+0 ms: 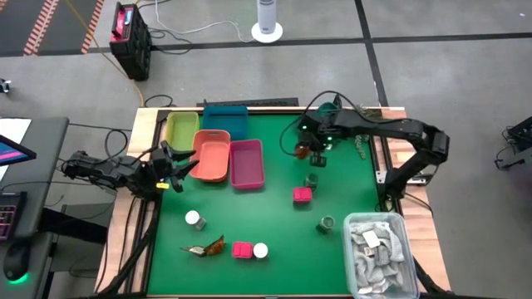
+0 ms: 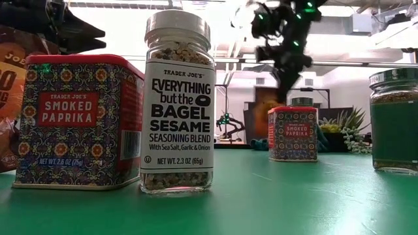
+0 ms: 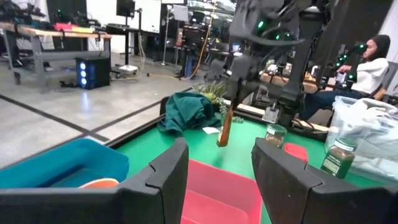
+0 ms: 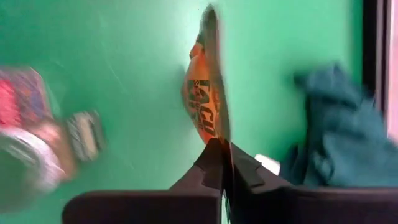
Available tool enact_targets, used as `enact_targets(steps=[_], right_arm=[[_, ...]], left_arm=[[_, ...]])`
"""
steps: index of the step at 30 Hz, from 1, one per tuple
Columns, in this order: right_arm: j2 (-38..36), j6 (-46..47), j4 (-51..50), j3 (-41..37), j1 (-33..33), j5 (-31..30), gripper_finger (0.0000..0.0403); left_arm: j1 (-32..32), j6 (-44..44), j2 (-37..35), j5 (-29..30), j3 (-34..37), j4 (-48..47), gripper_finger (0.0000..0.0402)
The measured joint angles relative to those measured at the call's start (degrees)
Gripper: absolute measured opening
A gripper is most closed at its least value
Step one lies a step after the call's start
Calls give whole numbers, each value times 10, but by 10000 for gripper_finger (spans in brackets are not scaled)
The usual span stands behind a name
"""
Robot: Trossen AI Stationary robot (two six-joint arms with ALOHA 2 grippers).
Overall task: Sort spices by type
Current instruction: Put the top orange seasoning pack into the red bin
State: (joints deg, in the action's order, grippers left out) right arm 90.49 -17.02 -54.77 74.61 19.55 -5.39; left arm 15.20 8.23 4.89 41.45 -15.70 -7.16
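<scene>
Closest to the table-level camera stand a white-topped jar of sesame seasoning, glass with a paper label, and touching its side a square paprika tin with a red lid and patterned walls; both sit upright near the front edge of the green mat, seemingly still waiting to be sorted. Farther back the right gripper hangs above the mat with its fingers pinched tight on the top edge of a reddish-brown sachet, so the thin, floppy packet dangles edge-on beneath it; that top-seam pinch probably lets the packet hang straight and drop cleanly into a bin. A row of shallow plastic bins lies at the back left, yellow-green, teal, orange and pink, likely one per type. The left gripper hovers just beside the orange bin with its fingers spread apart and nothing between them. A second sachet lies crumpled near the front, beside the same paprika tin and white-topped jar; one more white-topped jar stands to their left. Green-lidded jars and a further pink tin sit right of centre, well apart from the bins. A clear tub of grey and white cloths rests at the front right, and a dark green cloth is bunched at the far edge
</scene>
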Motion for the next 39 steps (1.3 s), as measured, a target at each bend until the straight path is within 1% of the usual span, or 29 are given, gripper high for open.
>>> enact_targets(steps=[6,10,13,16,19,25,32,36,39], right_arm=[[91,-21,-44,163,-47,-7,14],[158,-37,-89,286,-62,-8,23],[207,-56,-105,370,-69,-9,21],[255,-80,-108,439,-72,-10,19],[301,-89,-108,490,-72,-10,22],[377,-106,-106,548,-70,-7,26],[432,-120,-98,556,-72,15,28],[441,-119,-87,552,-73,25,49],[439,-119,-72,549,-73,25,75]], left_arm=[[0,22,6,0,0,-13,169],[0,28,12,-1,0,-23,169],[0,35,12,0,0,-29,169],[0,40,12,-1,0,-35,169],[0,49,12,0,0,-49,169],[0,61,11,0,0,-51,169],[0,75,11,-1,0,-55,169],[0,75,11,-1,0,-56,169],[0,75,11,-1,0,-63,169]])
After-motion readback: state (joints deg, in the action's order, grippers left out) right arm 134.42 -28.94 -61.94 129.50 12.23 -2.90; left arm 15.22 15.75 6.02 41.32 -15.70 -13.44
